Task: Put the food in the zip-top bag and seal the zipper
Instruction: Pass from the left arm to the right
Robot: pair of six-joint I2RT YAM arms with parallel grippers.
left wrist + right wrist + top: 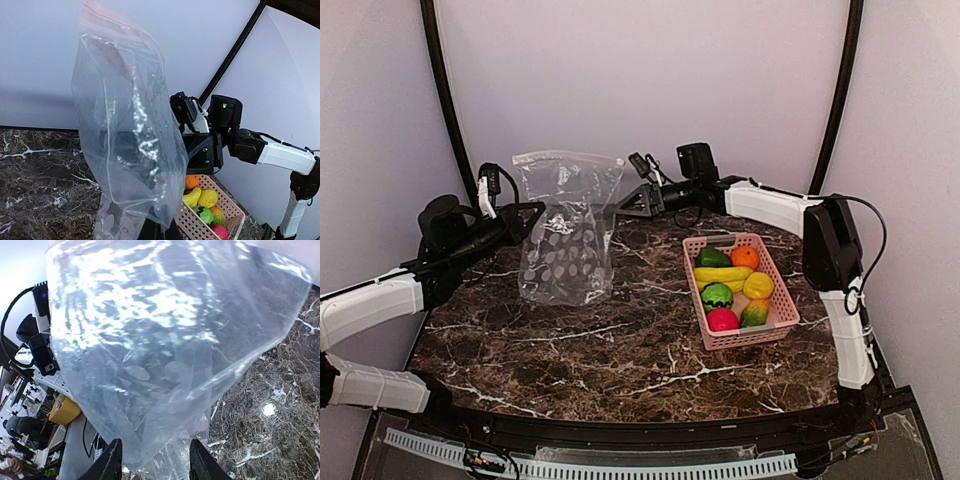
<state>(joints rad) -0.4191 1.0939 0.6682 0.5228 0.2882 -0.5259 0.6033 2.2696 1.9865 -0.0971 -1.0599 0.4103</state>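
The clear dotted zip-top bag [565, 235] hangs from my left gripper over the back left of the table, its zipper [568, 157] along the top edge. My left gripper [525, 215] is shut on the bag's left side; in the left wrist view the bag [130, 135] drapes over the dark fingers [155, 232]. My right gripper [623, 203] is at the bag's right edge, jaws apart, with loose plastic [165, 365] between the fingers [111, 462] and not pinched. The food lies in the pink basket [772, 270]: orange [745, 258], banana [723, 276], lemon [758, 286], melon [717, 297].
The basket [235, 212] sits right of the bag, under the right arm [775, 205]. A green pepper [712, 258], red fruit [723, 320] and mango [754, 314] also lie in it. Dark marble tabletop [610, 350] spreads in front.
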